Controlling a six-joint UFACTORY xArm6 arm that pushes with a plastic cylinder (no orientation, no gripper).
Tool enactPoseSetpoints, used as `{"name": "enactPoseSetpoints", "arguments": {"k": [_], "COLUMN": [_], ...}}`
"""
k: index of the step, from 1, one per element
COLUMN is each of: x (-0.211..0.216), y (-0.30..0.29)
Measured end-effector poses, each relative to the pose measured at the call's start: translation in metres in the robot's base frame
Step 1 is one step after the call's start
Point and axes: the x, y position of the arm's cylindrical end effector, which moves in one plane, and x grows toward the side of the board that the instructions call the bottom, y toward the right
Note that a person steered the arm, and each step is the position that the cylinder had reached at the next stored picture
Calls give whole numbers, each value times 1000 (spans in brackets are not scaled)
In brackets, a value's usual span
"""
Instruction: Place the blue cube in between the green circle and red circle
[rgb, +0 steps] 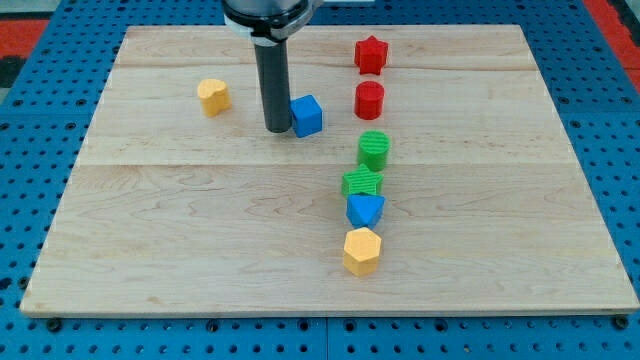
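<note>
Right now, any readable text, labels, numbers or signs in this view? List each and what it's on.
None readable.
Blue cube, green circle, red circle: plain faces, no markings.
Wooden board: bare grain only.
My tip, just left of the blue cube: no label visible on the rod.

My tip (277, 130) touches the blue cube (307, 115) on its left. Bare bench (180, 230) lies between cube and the narrow gap separating red circle (369, 100) from green circle (374, 150); red star (370, 54) stands above.
</note>
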Motion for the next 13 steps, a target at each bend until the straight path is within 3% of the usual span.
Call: {"name": "enactPoseSetpoints", "arguments": {"k": [1, 3, 4, 5, 8, 11, 13], "x": [-29, -6, -1, 29, 1, -27, -21], "y": [-12, 46, 3, 14, 62, 65, 81]}}
